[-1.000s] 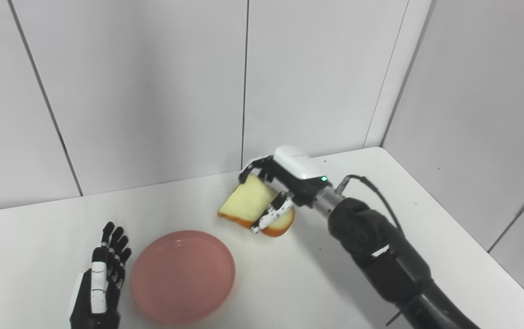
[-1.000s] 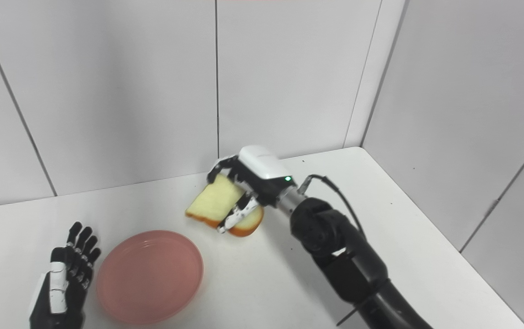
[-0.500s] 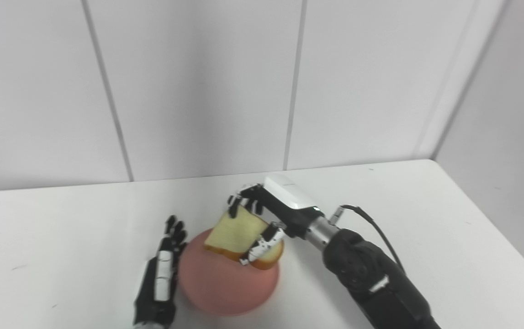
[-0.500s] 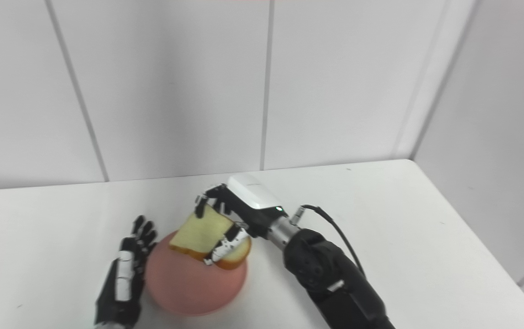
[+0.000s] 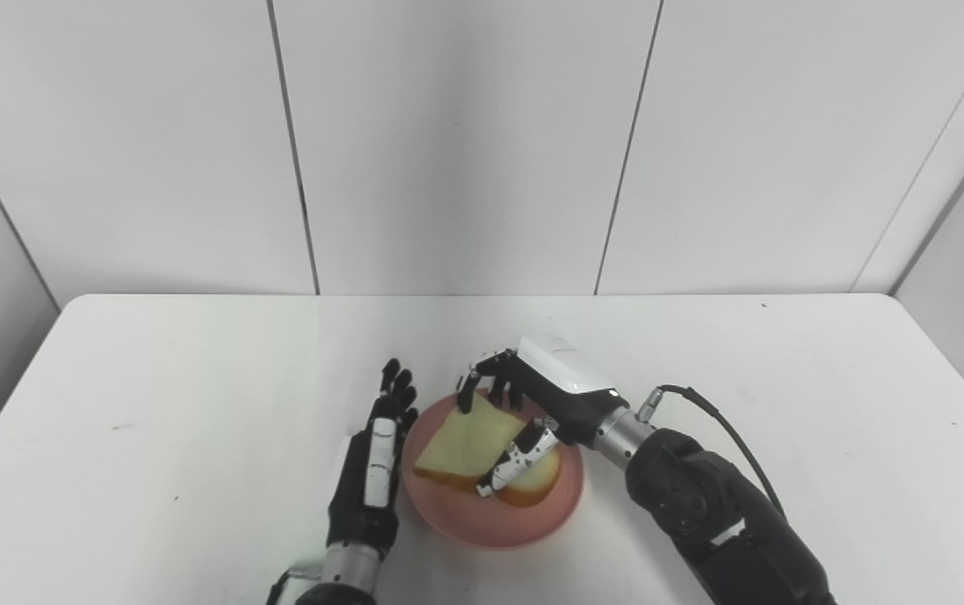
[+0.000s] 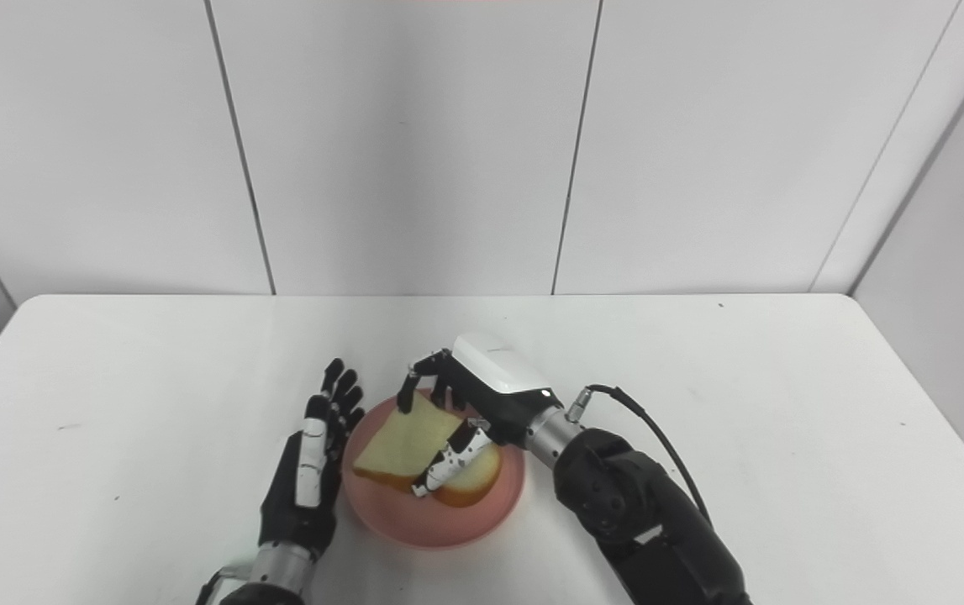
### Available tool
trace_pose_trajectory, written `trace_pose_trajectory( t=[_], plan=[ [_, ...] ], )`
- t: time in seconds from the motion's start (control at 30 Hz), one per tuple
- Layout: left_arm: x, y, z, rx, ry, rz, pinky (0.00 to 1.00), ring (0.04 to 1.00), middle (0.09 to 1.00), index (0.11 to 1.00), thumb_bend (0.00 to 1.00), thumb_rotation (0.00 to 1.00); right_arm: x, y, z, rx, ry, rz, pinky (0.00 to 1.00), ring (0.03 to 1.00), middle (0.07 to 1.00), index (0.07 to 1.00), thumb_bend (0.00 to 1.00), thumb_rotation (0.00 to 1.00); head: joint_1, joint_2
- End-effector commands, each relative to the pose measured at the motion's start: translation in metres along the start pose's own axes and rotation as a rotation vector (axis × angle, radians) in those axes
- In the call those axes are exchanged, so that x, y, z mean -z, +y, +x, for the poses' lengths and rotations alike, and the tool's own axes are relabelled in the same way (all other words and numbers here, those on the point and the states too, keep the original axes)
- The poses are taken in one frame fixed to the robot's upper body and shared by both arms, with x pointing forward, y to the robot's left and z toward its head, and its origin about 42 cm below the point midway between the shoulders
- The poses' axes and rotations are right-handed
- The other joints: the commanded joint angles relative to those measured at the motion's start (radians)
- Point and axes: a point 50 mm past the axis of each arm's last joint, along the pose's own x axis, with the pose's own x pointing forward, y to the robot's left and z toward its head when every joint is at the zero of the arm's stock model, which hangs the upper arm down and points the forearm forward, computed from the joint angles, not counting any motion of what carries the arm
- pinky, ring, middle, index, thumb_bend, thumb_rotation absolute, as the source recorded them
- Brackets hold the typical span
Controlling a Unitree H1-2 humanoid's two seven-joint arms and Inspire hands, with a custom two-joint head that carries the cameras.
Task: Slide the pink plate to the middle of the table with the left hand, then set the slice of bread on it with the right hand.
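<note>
The pink plate (image 5: 465, 523) lies near the table's middle, close to the front. A slice of bread (image 5: 458, 444) with a brown crust sits low over the plate, tilted, its near edge down on the plate. My right hand (image 5: 550, 395) is shut on the slice, with fingers (image 5: 482, 376) over its far edge and the thumb across its near right side. My left hand (image 5: 372, 466) is held open on its edge, palm facing the plate, fingers stretched forward, right beside the plate's left rim (image 6: 351, 470). Whether it touches the rim I cannot tell.
The white table (image 5: 154, 378) ends at a panelled wall behind. Its left edge (image 5: 2, 428) and right edge (image 5: 952, 395) are both in view. A black cable (image 5: 734, 437) loops off my right wrist.
The camera has swung left, so the whole picture shifted. My right hand carried the bread from right of the plate to over it and lowered it. The left hand stayed beside the plate.
</note>
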Motion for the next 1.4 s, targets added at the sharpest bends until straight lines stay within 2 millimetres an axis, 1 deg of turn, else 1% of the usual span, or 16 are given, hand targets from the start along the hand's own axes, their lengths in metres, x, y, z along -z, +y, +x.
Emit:
trace_pose_trajectory(
  t=[0.0,0.1,0.37,0.47,0.53,0.6,0.63,0.67,0.7,0.73,0.77,0.8,0.93,1.03,1.23,1.37],
  plan=[
    [0.011,-0.008,-0.005,-0.014,0.054,-0.008,1.0,1.0,1.0,0.979,0.73,1.0,-0.01,-0.019,0.011,0.052,-0.09,-0.054,0.36,0.413,0.505,0.477,0.52,0.0,0.002,0.005],
    [0.01,-0.01,-0.004,-0.022,0.049,0.004,1.0,1.0,1.0,0.976,0.72,1.0,-0.005,-0.017,0.011,0.035,-0.09,-0.069,0.35,0.403,0.489,0.483,0.52,0.0,0.006,0.009],
    [0.009,-0.01,-0.004,-0.035,0.048,0.035,1.0,1.0,0.994,0.966,0.74,1.0,0.004,-0.012,0.009,-0.012,-0.063,-0.129,0.39,0.454,0.532,0.461,0.51,0.0,0.006,0.009],
    [0.009,-0.01,-0.004,-0.034,0.043,0.033,1.0,1.0,0.996,0.97,0.73,1.0,0.007,-0.013,0.008,-0.012,-0.055,-0.184,0.32,0.391,0.463,0.501,0.52,0.0,0.0,0.009],
    [0.009,-0.009,-0.005,-0.034,0.043,0.034,1.0,1.0,0.994,0.969,0.73,1.0,0.008,-0.014,0.008,-0.004,-0.056,-0.215,0.31,0.386,0.438,0.521,0.52,0.0,-0.002,0.008],
    [0.009,-0.009,-0.004,-0.032,0.047,0.035,1.0,1.0,0.993,0.969,0.73,1.0,0.009,-0.015,0.007,0.005,-0.065,-0.244,0.36,0.45,0.476,0.502,0.52,0.0,-0.005,0.008],
    [0.009,-0.009,-0.004,-0.031,0.048,0.035,1.0,1.0,0.993,0.969,0.73,1.0,0.01,-0.015,0.006,0.008,-0.07,-0.256,0.44,0.52,0.47,0.519,0.52,0.0,-0.005,0.008],
    [0.009,-0.008,-0.004,-0.029,0.048,0.035,1.0,1.0,0.993,0.969,0.73,1.0,0.01,-0.016,0.005,0.008,-0.072,-0.264,0.47,0.544,0.468,0.524,0.52,0.0,-0.008,0.01],
    [0.009,-0.008,-0.004,-0.027,0.047,0.036,1.0,1.0,0.995,0.973,0.73,1.0,0.011,-0.016,0.004,0.008,-0.073,-0.268,0.54,0.613,0.622,0.665,0.57,0.08,-0.008,0.01],
    [0.008,-0.007,-0.004,-0.024,0.048,0.032,1.0,1.0,0.995,0.975,0.73,1.0,0.01,-0.017,0.002,0.003,-0.062,-0.276,0.57,0.637,0.674,0.713,0.59,0.1,-0.011,0.009],
    [0.008,-0.007,-0.004,-0.022,0.049,0.029,1.0,1.0,0.998,0.977,0.73,1.0,0.009,-0.018,0.001,0.0,-0.055,-0.281,0.62,0.71,0.779,0.781,0.61,0.15,-0.011,0.009],
    [0.008,-0.007,-0.004,-0.021,0.049,0.025,1.0,1.0,0.999,0.978,0.73,1.0,0.009,-0.019,0.0,0.0,-0.051,-0.285,0.65,0.747,0.821,0.806,0.62,0.15,-0.013,0.009],
    [0.007,-0.005,-0.004,-0.023,0.047,0.025,1.0,1.0,1.0,0.976,0.72,1.0,0.009,-0.023,-0.008,0.002,-0.047,-0.282,0.73,0.853,0.907,0.835,0.66,0.14,-0.014,0.008],
    [0.008,-0.004,-0.005,-0.027,0.045,0.044,1.0,1.0,1.0,0.978,0.72,1.0,0.009,-0.027,-0.015,-0.03,-0.041,-0.27,0.86,0.947,0.977,0.871,0.71,0.16,-0.012,0.002],
    [0.007,0.0,-0.004,-0.04,0.033,0.043,1.0,1.0,0.997,0.981,0.7,1.0,0.012,-0.032,-0.031,-0.058,-0.051,-0.219,0.94,0.999,1.0,0.923,0.78,0.25,-0.017,-0.004],
    [0.006,0.004,-0.004,-0.048,0.032,0.039,1.0,1.0,0.999,0.984,0.72,1.0,0.012,-0.033,-0.042,-0.024,-0.054,-0.16,0.95,1.0,1.0,0.944,0.79,0.27,-0.022,-0.005]
  ],
)
